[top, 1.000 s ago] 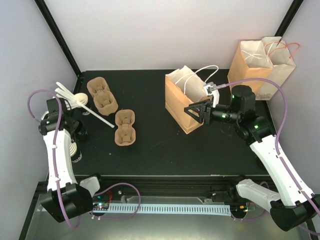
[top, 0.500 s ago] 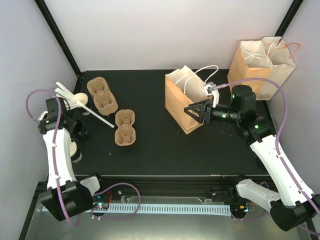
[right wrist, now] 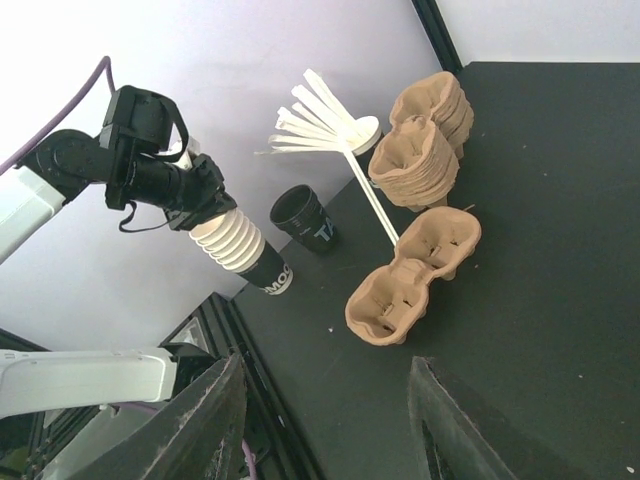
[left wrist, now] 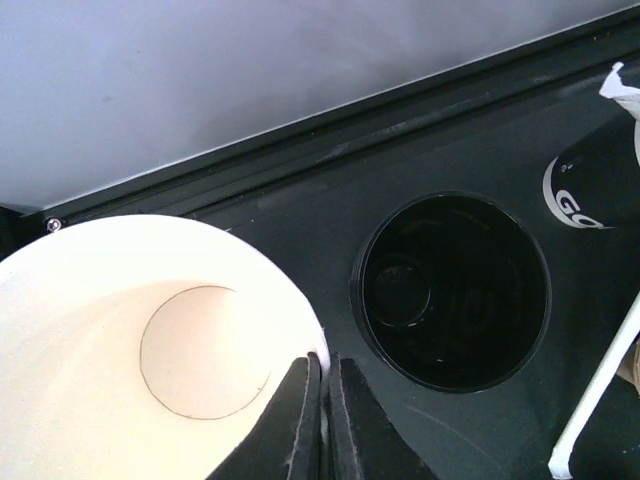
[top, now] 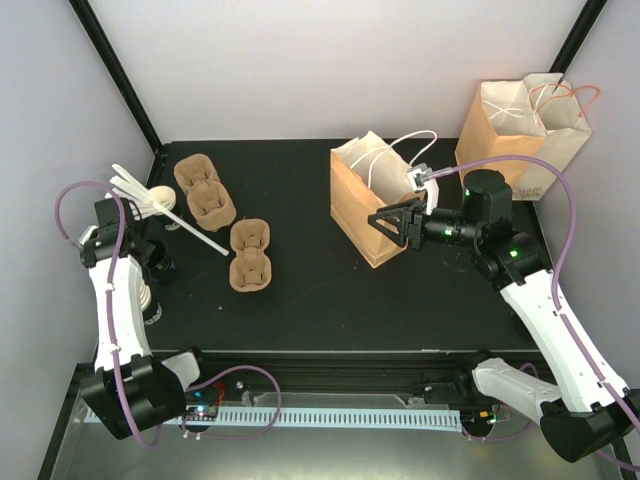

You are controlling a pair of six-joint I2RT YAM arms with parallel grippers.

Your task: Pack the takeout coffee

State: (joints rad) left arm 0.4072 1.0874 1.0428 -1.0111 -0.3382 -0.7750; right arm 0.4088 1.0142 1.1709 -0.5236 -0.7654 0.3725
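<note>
Left gripper (left wrist: pixel 322 365): fingers pinched together on the rim of the top cream cup (left wrist: pixel 150 340), likely to lift it off its stack. Takeout coffee (left wrist: pixel 455 290): unlidded, just beside that stack, hemmed in by the left wall. Pulp cup carriers (top: pixel 250 255): mid-left. Right gripper (top: pixel 388 228): jaws apart, empty, at the brown paper bag (top: pixel 360 205), probably waiting; bare table (top: pixel 310 290) lies between.

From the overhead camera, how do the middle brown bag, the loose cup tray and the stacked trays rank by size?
1. middle brown bag, clearly largest.
2. loose cup tray and stacked trays: much alike from above, so I won't rank them.
</note>
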